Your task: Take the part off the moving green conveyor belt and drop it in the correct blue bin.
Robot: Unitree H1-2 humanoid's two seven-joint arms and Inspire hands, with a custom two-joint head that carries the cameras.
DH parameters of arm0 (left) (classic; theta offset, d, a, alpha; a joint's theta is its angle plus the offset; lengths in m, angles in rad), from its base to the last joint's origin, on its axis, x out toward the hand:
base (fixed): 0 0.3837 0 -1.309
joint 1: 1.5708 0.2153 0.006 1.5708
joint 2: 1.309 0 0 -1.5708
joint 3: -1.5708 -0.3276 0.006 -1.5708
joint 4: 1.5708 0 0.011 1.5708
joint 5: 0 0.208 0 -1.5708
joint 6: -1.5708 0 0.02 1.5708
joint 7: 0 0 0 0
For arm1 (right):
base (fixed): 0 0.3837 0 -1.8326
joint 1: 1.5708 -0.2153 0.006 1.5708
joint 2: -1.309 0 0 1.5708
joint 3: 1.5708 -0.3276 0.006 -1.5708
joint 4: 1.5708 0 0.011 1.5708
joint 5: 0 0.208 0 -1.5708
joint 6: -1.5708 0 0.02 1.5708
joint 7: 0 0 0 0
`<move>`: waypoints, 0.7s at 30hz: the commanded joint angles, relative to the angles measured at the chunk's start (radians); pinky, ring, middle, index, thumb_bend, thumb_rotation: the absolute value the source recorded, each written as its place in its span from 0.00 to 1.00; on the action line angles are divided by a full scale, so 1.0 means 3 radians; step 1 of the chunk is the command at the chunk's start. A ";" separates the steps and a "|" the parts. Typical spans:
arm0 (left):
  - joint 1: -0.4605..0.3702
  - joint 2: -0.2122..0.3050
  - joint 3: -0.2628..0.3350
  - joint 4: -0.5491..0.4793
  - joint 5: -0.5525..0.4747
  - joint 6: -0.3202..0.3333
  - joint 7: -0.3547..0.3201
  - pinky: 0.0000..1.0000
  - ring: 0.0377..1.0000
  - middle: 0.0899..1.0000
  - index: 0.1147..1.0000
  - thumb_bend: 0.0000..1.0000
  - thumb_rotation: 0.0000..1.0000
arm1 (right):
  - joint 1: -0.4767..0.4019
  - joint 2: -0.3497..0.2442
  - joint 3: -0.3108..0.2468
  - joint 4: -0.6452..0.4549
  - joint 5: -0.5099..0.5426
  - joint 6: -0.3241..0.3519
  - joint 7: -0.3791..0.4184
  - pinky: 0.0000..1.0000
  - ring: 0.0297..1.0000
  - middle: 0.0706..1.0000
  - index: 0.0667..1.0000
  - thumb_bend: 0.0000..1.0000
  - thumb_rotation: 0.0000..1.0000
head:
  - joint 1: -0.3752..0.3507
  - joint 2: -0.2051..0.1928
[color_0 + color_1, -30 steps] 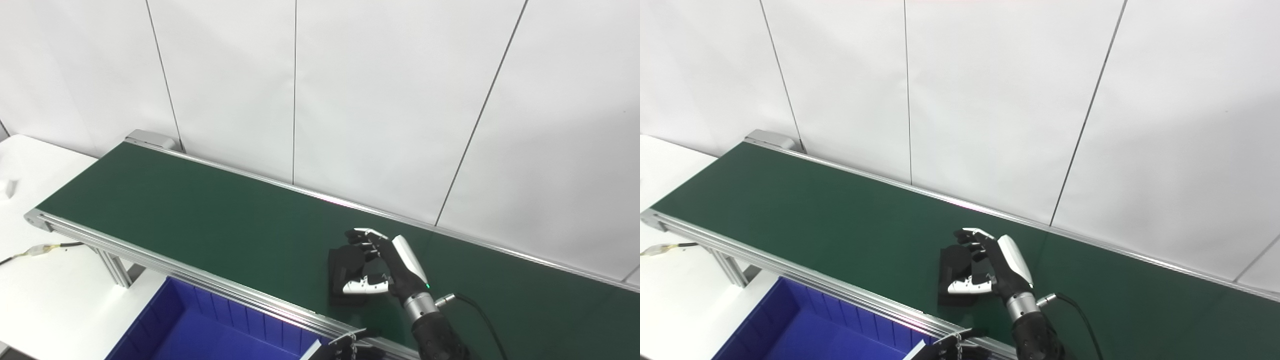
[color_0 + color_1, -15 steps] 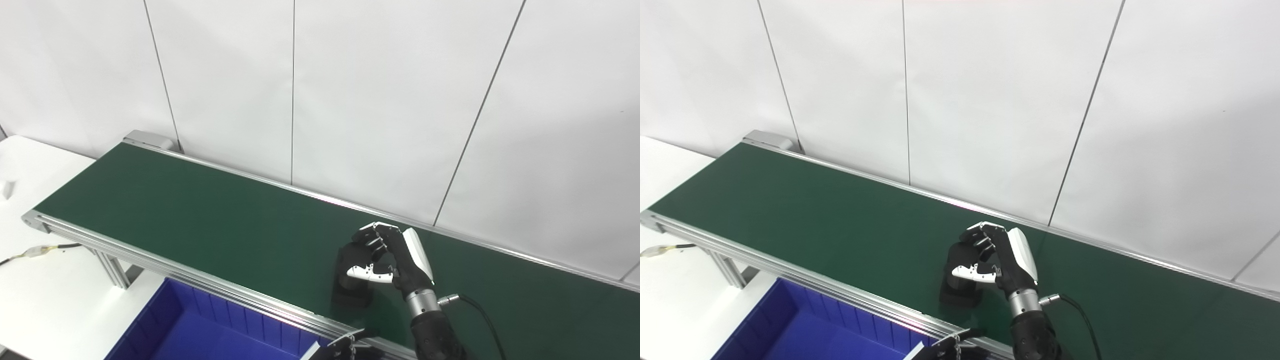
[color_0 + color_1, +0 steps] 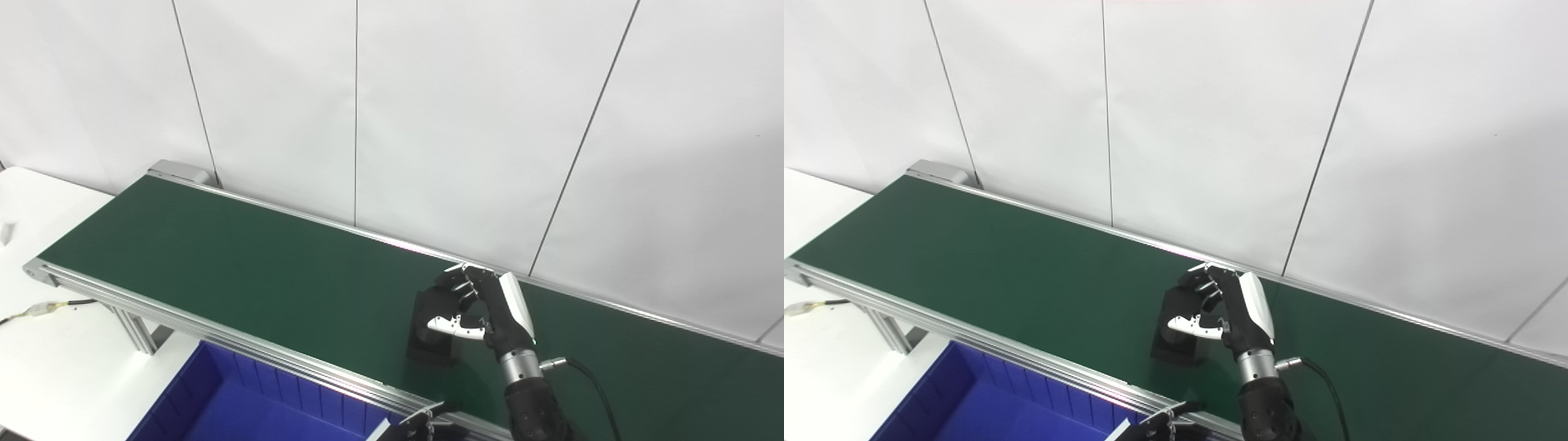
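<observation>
The part (image 3: 432, 311) is a black block on the green conveyor belt (image 3: 245, 269), near its front rail. My right hand (image 3: 484, 312) is shut on it, fingers curled over its top and the thumb under its near side. The part looks tipped up off the belt, with a dark patch below it that may be its shadow. It shows the same in the right eye view (image 3: 1176, 309). Only the fingertips of my left hand (image 3: 422, 427) show at the bottom edge, over the blue bin (image 3: 269, 383) that stands in front of the belt.
The belt runs from far left to near right, with a silver rail (image 3: 184, 318) along its front and a white panel wall behind. A white table (image 3: 37, 367) with a cable (image 3: 43, 307) lies at the left.
My right hand has closed round the black part and risen a little, tipping the part up off the belt. The view has shifted slightly. The left hand has stayed put.
</observation>
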 commanded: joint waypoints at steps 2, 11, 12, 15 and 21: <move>-0.0050 -0.0007 -0.0001 -0.0051 -0.0029 -0.0083 -0.0018 0.77 0.82 0.83 0.87 0.99 0.49 | -0.0038 0.0032 -0.0070 -0.0271 0.0029 -0.0122 -0.0097 0.34 0.43 0.50 0.46 0.50 0.00 | -0.0006 0.0004; -0.0060 0.0015 0.0007 -0.0056 -0.0018 -0.0080 -0.0012 0.76 0.81 0.83 0.83 0.99 0.49 | 0.0130 -0.0009 -0.0208 -0.0799 0.0061 0.0008 -0.0037 0.34 0.43 0.50 0.47 0.50 0.00 | -0.0074 -0.0006; -0.0062 0.0017 0.0008 -0.0054 -0.0018 -0.0084 -0.0013 0.75 0.81 0.82 0.82 0.98 0.49 | 0.0146 -0.0014 -0.0219 -0.0854 0.0058 0.0024 -0.0031 0.34 0.43 0.49 0.47 0.50 0.00 | -0.0094 -0.0012; -0.0068 0.0022 0.0012 -0.0041 -0.0025 -0.0091 -0.0017 0.75 0.81 0.82 0.81 0.99 0.49 | 0.0195 -0.0028 -0.0259 -0.1030 0.0039 0.0084 -0.0031 0.35 0.44 0.49 0.46 0.50 0.00 | -0.0112 -0.0017; -0.0083 0.0038 0.0016 -0.0024 -0.0026 -0.0101 -0.0035 0.75 0.81 0.81 0.80 0.99 0.49 | 0.0260 -0.0036 -0.0358 -0.1307 0.0141 0.0138 0.0026 0.35 0.44 0.49 0.46 0.50 0.00 | -0.0190 -0.0021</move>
